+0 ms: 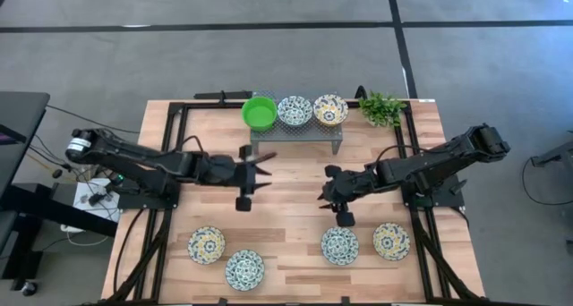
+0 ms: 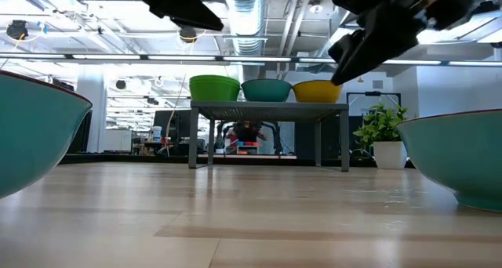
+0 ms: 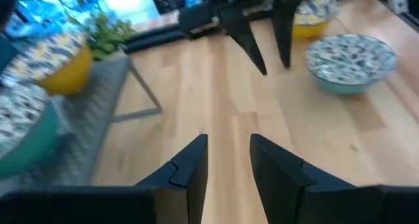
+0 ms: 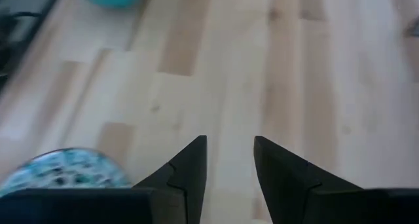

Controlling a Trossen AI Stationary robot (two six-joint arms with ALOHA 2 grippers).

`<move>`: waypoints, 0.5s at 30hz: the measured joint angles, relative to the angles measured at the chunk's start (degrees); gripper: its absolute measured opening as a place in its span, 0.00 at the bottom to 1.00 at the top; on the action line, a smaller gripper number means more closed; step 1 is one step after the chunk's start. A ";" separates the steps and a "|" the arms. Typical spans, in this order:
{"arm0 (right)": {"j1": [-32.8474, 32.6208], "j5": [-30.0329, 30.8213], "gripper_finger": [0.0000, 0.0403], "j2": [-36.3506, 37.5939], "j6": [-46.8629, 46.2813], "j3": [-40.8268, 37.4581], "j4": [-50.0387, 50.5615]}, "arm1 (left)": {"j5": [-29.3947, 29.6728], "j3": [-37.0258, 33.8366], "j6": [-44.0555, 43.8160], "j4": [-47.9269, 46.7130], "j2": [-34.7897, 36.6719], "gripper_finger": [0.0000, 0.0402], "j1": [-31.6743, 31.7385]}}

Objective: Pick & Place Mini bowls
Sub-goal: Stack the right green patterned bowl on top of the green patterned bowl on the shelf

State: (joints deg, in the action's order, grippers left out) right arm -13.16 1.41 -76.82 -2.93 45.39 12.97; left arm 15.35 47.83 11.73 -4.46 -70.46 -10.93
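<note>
- Hovering mid-table, the left gripper [image 1: 262,170] has its jaws parted, empty, ready to reach.
- Three bowls [image 1: 295,111] sit on the rack [image 1: 295,132], four near the front edge.
- Right gripper [image 1: 328,191]: released too, above bare wood.
</note>
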 joint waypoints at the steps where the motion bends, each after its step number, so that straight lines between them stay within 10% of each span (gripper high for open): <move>1: -0.01 -1.74 0.30 0.00 -0.02 0.00 0.16 | 0.02 0.00 -0.91 -0.73 0.00 0.29 -0.62; 8: -1.68 -14.53 0.30 0.00 -2.95 0.00 6.61 | 0.05 -0.04 -7.54 -4.06 -0.17 0.29 -4.02; 15: -4.99 -14.95 0.30 -0.39 -15.62 -1.53 10.57 | 0.03 -0.04 -7.89 -4.53 -0.17 0.29 -5.24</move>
State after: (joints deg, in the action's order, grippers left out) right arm -18.15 -13.55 -77.20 -18.55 43.86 23.54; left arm 15.38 47.79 3.84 -8.99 -70.63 -16.16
